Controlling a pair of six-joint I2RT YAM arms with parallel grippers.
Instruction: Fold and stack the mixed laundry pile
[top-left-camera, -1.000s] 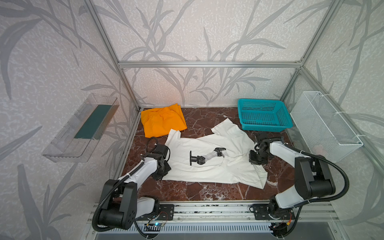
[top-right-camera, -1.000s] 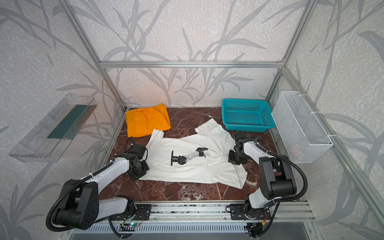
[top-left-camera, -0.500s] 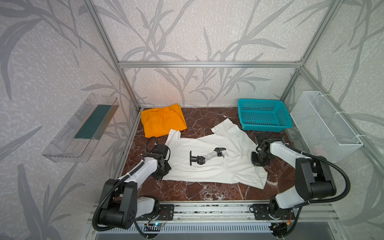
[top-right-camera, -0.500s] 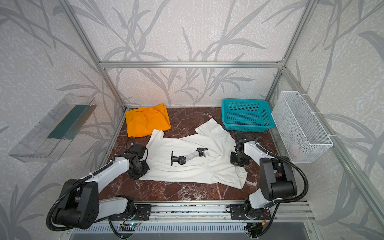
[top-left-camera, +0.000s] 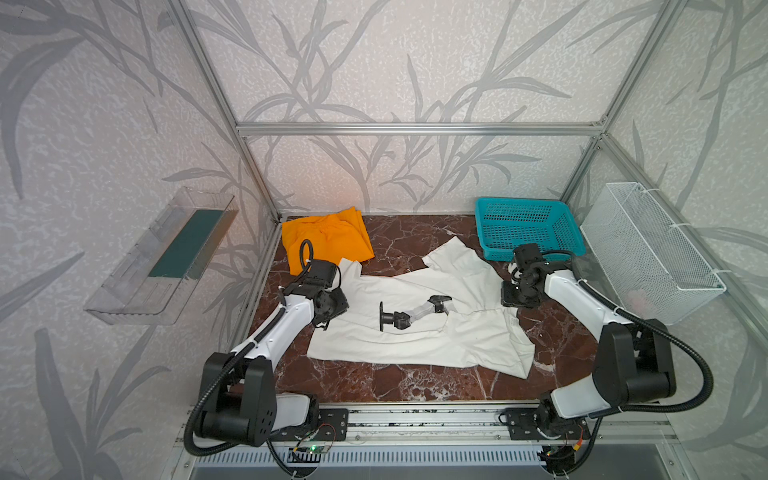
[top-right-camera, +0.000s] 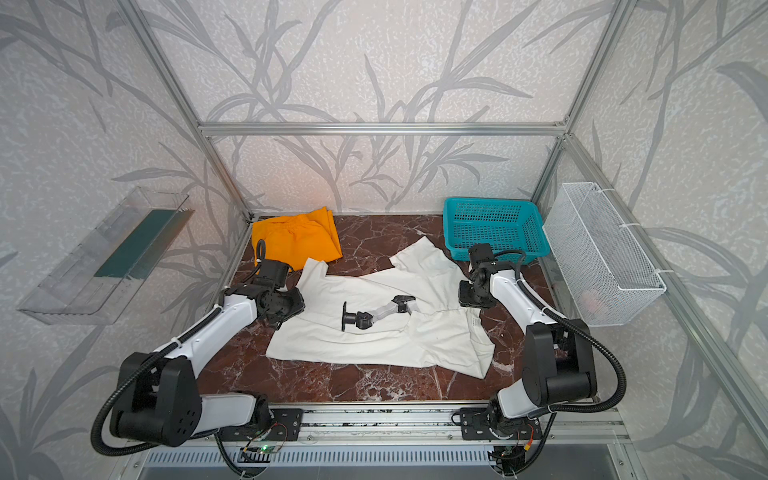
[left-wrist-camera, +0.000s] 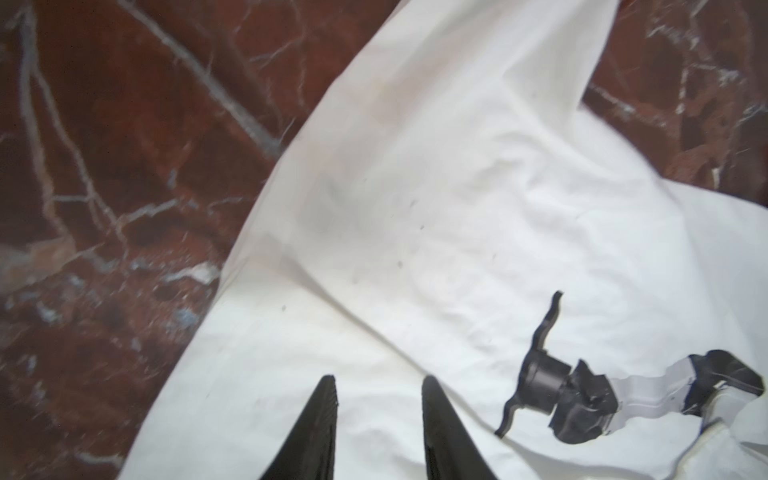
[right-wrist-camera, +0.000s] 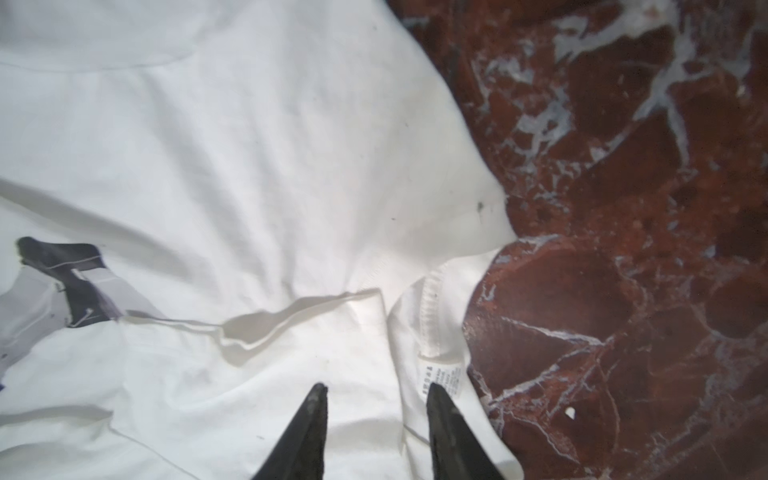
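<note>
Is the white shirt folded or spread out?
Mostly spread: the white shirt lies wide across the table, one flap lapping its printed graphic.

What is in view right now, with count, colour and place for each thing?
shirt: 1, white with black-grey print, spread mid-table
trousers: 1, orange, far left corner of table
plastic basket: 1, teal, far right corner
wire basket: 1, white, right wall
tray: 1, clear, left wall
table: 1, red-brown marble, beneath the clothes
left gripper: 1, black, open over shirt's left edge
right gripper: 1, black, open over shirt's right edge
</note>
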